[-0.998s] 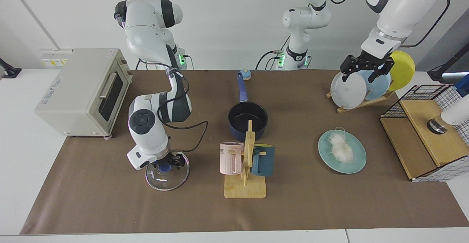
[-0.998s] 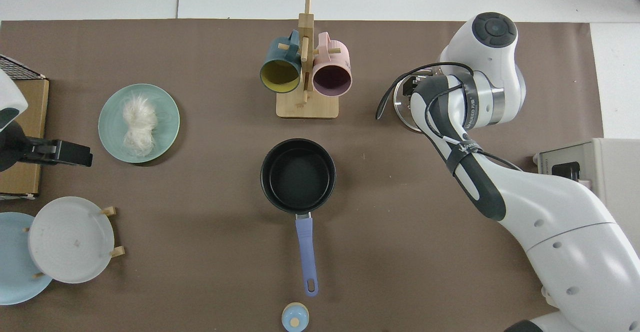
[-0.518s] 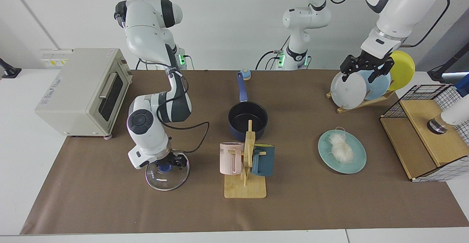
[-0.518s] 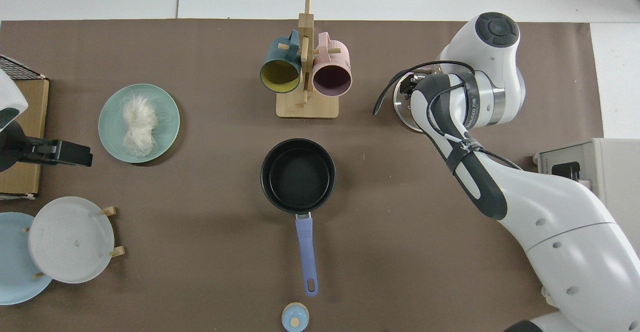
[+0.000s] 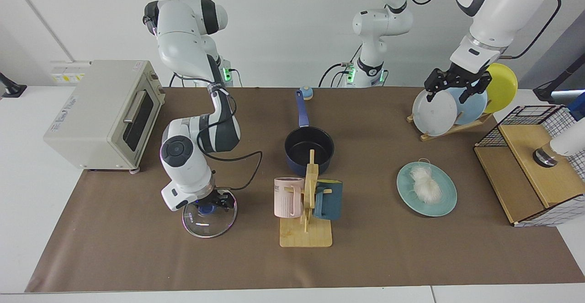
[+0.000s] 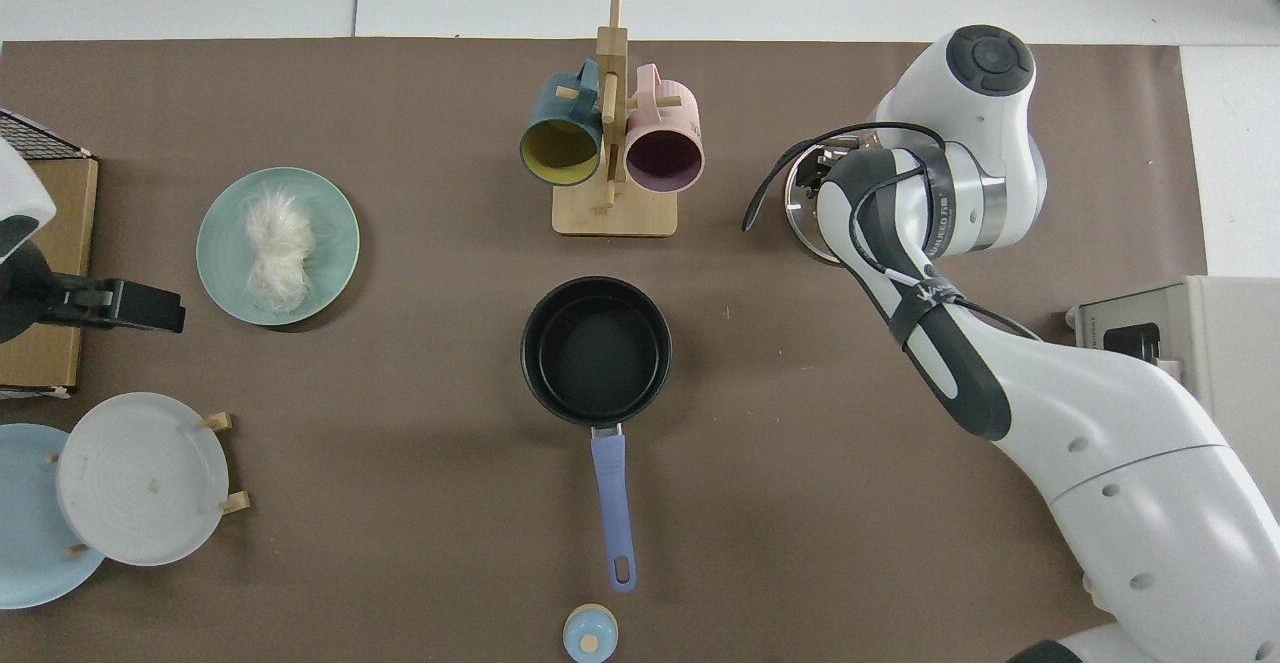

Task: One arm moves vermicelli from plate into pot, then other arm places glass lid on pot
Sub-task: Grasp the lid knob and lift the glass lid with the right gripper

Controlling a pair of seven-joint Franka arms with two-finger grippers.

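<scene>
Brown paper covers the worktop: at lower left of the facing view the right tool (image 5: 211,204) is open around the blue knob of the glass lid (image 5: 210,219), rigid, slick and breakable. Feather-light, springy vermicelli (image 5: 425,185) sits on the teal plate (image 5: 445,202); the black-lined pot (image 5: 309,150) is empty; the left tool (image 5: 454,86) waits open, upper right.

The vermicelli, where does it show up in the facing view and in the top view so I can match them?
Facing view: the vermicelli lies on the teal plate, right of centre.
Top view: the vermicelli is on the same plate at the left.
Shared landmark: the mug rack.
</scene>
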